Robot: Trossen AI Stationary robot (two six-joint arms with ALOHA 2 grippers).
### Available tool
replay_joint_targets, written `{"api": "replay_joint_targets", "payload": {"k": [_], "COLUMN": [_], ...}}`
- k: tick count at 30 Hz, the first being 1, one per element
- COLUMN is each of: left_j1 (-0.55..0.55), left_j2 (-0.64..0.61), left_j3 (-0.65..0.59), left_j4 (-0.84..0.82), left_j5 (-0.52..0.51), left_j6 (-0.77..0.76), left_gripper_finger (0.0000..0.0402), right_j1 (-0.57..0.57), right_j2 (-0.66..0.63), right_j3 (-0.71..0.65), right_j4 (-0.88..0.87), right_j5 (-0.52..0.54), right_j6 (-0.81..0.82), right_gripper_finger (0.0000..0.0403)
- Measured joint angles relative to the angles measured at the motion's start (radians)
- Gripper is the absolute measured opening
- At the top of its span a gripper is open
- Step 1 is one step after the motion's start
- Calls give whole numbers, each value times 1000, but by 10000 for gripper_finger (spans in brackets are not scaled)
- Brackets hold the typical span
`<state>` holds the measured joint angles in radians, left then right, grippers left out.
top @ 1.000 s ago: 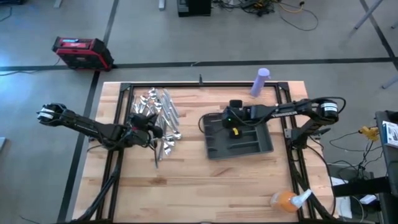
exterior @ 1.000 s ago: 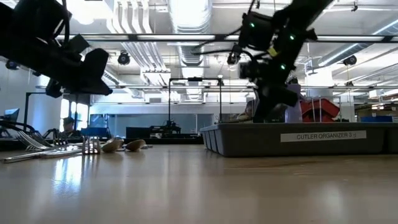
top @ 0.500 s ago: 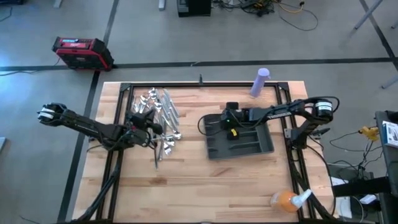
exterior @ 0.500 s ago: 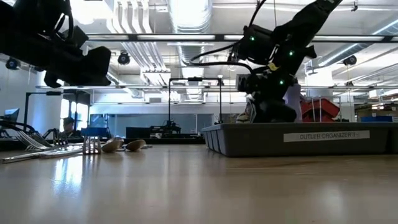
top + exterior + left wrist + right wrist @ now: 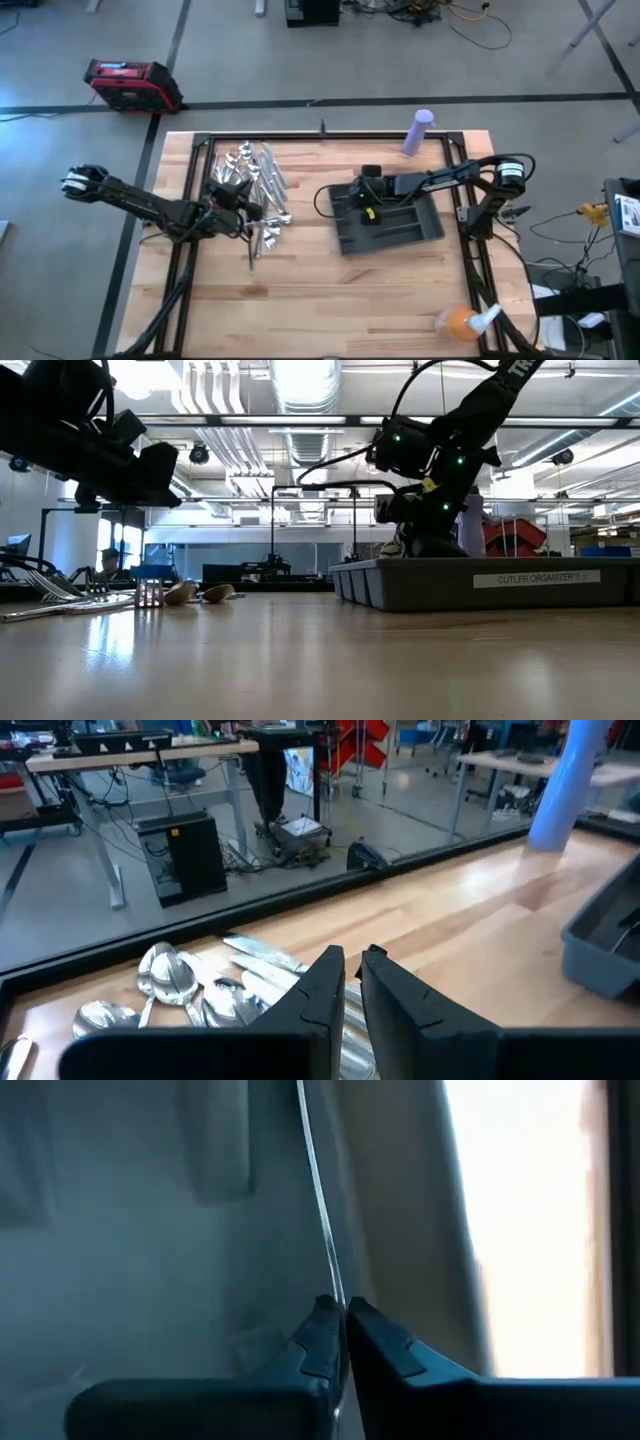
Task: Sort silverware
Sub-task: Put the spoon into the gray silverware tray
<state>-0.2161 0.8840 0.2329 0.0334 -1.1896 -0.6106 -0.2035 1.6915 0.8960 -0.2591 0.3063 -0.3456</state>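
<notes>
thin silverware piece [image 5: 322, 1230] in the right pincer [image 5: 338, 1320], type indistinguishable, ends cut off

a dark grey cutlery organizer tray [image 5: 424, 232] sits on the wooden table [image 5: 330, 300]. a lavender cylinder [image 5: 419, 132] stands near the far edge; a red case [image 5: 132, 84] lies on the floor.

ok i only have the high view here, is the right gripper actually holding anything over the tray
Observer: Yes. In the right wrist view, the right gripper is shut on a thin silver utensil, seen edge-on; I can't tell which kind.
Operator: is it inside the tray
Observer: The low view shows that gripper down at the rim of the grey tray.
Operator: and the left one
Observer: The left gripper is nearly closed and empty, above the silverware pile.
</notes>
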Motion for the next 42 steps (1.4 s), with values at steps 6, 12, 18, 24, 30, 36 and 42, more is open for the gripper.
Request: {"api": "replay_joint_targets", "payload": {"k": [6, 12, 18, 24, 30, 36, 42], "left_j1": [0, 0, 5, 59, 62, 62, 62], "left_j2": [-9, -21, -40, -120, -215, -275, -297], "left_j3": [1, 2, 12, 120, 211, 178, 139], "left_j4": [15, 36, 41, 17, -157, -236, -260], "left_j5": [-2, -6, -6, 17, 183, 198, 198], "left_j6": [0, -1, 0, 181, 257, 175, 127], "left_gripper_finger": [25, 25, 25, 25, 25, 25, 25], "right_j1": [0, 0, -1, 32, 116, 122, 123], "right_j2": [-13, -19, -1, 173, 402, 570, 711], "right_j3": [53, 191, 295, 361, 580, 746, 898], "right_j4": [-60, -155, 9, 271, 267, 276, 264], "right_j5": [-2, 8, -178, -273, -284, -195, -124], "right_j6": [4, -47, 24, 239, 357, 444, 463], "right_gripper_finger": [87, 126, 135, 129, 136, 144, 134]}}
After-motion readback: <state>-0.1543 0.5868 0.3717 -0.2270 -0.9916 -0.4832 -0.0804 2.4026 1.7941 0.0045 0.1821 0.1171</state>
